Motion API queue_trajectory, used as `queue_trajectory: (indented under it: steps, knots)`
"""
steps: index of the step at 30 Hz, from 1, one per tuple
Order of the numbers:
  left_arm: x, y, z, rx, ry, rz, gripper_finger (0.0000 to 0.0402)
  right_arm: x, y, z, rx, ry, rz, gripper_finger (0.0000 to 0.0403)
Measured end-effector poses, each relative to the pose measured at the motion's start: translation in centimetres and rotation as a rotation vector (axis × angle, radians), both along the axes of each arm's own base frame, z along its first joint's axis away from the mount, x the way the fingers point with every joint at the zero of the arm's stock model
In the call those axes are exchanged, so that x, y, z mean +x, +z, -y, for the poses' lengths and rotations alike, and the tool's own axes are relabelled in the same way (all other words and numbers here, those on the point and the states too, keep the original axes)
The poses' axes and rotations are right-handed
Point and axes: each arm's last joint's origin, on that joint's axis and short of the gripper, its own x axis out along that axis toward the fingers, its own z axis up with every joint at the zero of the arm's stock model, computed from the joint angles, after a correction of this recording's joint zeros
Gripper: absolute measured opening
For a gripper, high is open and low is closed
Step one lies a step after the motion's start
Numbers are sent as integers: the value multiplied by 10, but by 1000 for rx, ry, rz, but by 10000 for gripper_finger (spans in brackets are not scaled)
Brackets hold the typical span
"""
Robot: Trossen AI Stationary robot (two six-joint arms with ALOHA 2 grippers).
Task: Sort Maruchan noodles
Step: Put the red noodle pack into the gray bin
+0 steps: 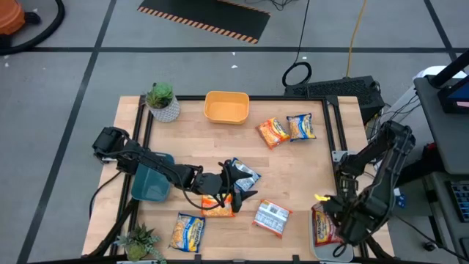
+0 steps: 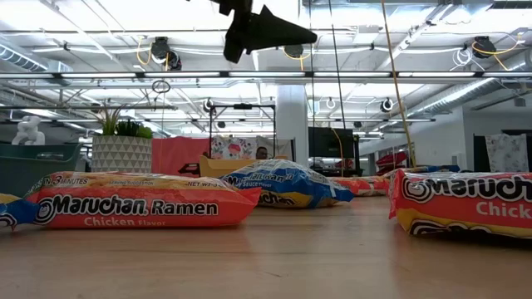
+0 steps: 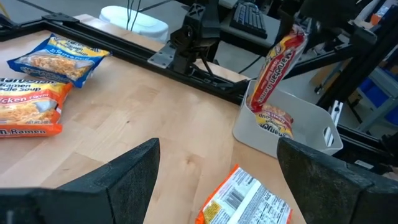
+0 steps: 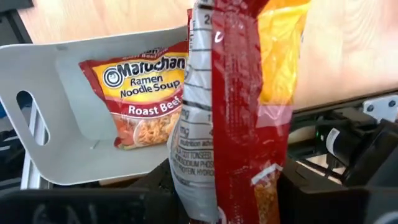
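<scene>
Several Maruchan packets lie flat on the table: a blue one (image 1: 242, 176) and an orange one (image 1: 218, 206) under my left gripper, a back-side-up one (image 1: 272, 218) (image 3: 245, 202), a yellow-blue one (image 1: 188, 231), and two near the far right (image 1: 272, 132) (image 1: 300, 126). My left gripper (image 1: 238, 188) (image 3: 217, 180) hangs open above the table's middle and touches nothing. My right gripper (image 1: 327, 210) (image 4: 230, 193) is shut on a red packet (image 3: 277, 62) over the light-grey bin (image 3: 311, 121). In that bin lies a Roast Beef packet (image 4: 146, 93). My right gripper pinches the red packet between its two fingers at its upper end (image 3: 297, 36), coming from above. The packet stands on edge in the hold (image 4: 239, 93) and hangs tilted below the fingers. Its lower end (image 3: 256, 102) dips inside the light-grey bin's rim.
A yellow bin (image 1: 226, 107) sits at the far edge and a teal bin (image 1: 152, 183) under the left arm. Potted plants stand at the far-left (image 1: 163, 103) and near-left (image 1: 139, 242) corners. Black rails frame the table. Bare wood lies between the middle packets and the far-right pair.
</scene>
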Motion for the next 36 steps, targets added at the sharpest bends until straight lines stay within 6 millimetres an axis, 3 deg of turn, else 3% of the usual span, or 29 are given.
queue_trajectory:
  steps: [12,27,36]
  knots:
    - [0,-1,-1,1,2,-6,328,-12,-2,-9,-27,56,31,121]
    - [0,-1,0,-22,7,-4,328,-10,-24,-31,-101,74,-59,122]
    - [0,1,0,-28,7,8,328,-9,-27,-33,-118,63,-60,162]
